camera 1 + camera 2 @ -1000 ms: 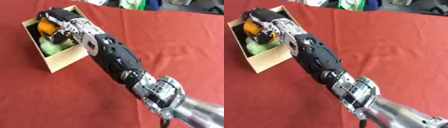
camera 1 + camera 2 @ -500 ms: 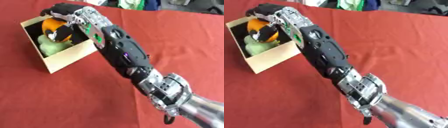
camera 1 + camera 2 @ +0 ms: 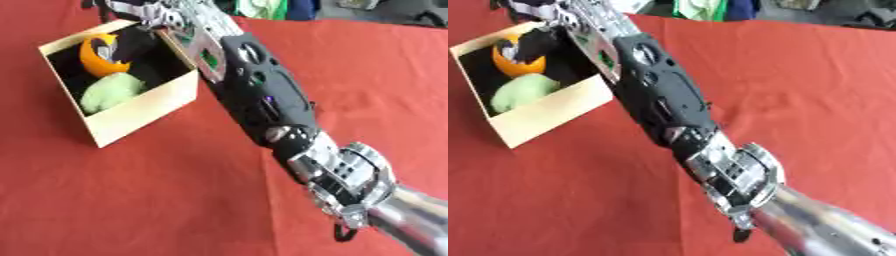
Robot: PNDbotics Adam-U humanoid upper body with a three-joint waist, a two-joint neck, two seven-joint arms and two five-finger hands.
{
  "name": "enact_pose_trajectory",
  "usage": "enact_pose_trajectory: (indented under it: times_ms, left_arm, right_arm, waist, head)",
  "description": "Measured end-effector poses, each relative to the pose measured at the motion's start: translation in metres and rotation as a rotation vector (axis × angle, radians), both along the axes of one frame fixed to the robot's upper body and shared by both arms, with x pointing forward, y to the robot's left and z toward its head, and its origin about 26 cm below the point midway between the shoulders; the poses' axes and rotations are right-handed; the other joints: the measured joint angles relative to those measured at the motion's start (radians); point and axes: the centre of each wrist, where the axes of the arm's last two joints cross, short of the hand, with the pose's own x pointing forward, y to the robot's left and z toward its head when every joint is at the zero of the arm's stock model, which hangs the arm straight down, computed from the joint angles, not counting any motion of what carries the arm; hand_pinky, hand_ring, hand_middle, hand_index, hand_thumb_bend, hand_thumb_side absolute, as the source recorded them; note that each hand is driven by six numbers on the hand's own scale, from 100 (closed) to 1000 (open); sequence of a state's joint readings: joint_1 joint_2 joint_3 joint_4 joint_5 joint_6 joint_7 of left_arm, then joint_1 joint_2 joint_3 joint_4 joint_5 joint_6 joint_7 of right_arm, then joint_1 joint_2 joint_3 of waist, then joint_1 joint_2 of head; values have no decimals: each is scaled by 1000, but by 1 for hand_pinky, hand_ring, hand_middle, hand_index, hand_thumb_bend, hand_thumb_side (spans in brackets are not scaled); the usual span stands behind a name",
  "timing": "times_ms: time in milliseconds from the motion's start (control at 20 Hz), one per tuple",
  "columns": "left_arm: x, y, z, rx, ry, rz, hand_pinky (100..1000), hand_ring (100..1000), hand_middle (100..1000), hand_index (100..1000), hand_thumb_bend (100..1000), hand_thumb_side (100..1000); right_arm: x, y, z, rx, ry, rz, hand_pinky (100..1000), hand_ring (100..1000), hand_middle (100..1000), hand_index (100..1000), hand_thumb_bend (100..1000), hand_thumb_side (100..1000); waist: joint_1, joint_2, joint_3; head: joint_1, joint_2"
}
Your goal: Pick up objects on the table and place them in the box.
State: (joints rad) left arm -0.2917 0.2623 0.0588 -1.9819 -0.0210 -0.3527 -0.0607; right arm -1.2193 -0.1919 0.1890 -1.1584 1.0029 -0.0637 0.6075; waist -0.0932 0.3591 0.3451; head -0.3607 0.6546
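Right hand (image 3: 140, 10) hangs over the box's (image 3: 144, 112) far corner, mostly cut off up top, so can't tell how open it is. Orange thing (image 3: 98, 55) and green lump (image 3: 109, 92) sit inside the box.

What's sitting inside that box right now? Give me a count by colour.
Orange things: 1, an orange round object near the back of the box.
Light green things: 1, a pale green lump nearer the front.
Total: 2. The box's dark inside may hide more.
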Motion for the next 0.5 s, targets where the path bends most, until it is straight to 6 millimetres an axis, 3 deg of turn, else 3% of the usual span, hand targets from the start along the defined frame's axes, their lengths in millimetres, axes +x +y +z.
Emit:
enact_pose_trajectory:
  times_ms: [250, 500]
  left_arm:
    - [0, 0, 0, 3, 0, 3, 696, 796, 802, 802, 100, 742]
    - [0, 1, -1, 1, -3, 8, 696, 797, 802, 802, 100, 741]
  right_arm:
    - [-10, -7, 17, 77, -36, 24, 884, 890, 767, 1000, 100, 567]
    - [-34, -26, 44, 173, -119, 68, 878, 877, 762, 1000, 100, 494]
  waist:
    - [5, 0, -6]
    - [6, 0, -17]
  head:
    - [5, 0]
    - [18, 0]
